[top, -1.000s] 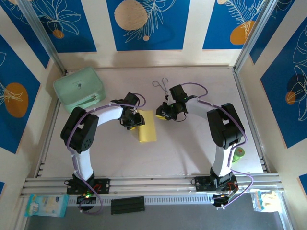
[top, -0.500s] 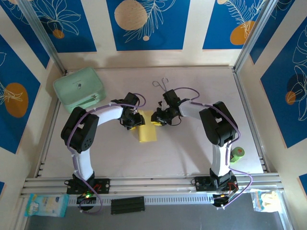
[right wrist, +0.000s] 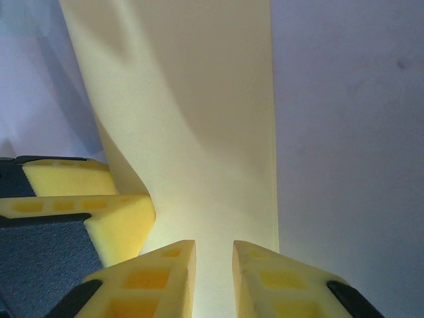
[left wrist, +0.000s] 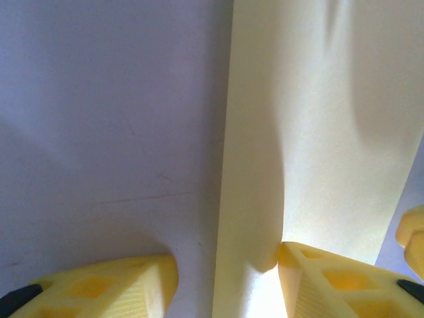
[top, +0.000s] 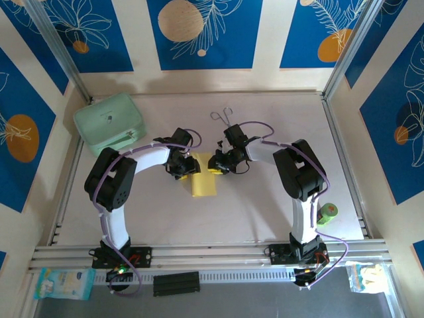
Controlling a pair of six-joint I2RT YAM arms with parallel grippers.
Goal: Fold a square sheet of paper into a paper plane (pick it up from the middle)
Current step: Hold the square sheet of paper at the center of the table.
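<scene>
The square sheet of paper point(top: 205, 184) lies on the table as a narrow yellow folded rectangle. My left gripper point(top: 187, 165) is at the middle of its left edge and my right gripper point(top: 215, 163) at the middle of its right. In the left wrist view the left gripper point(left wrist: 225, 281) is open astride the sheet's point(left wrist: 318, 132) raised left edge, with one fingertip point(left wrist: 298, 262) touching the paper. The right gripper point(right wrist: 213, 271) rests low on the sheet point(right wrist: 199, 119), its jaws a narrow gap apart with nothing pinched. The paper plane is out of view.
A mint-green case point(top: 110, 122) sits at the back left. Thin metal tongs point(top: 222, 117) lie just behind the right gripper. A green tape roll point(top: 327, 213) stands by the right arm. Metal rails border the table.
The right gripper has swung left from near the tongs onto the sheet's right edge. The left arm has stayed put.
</scene>
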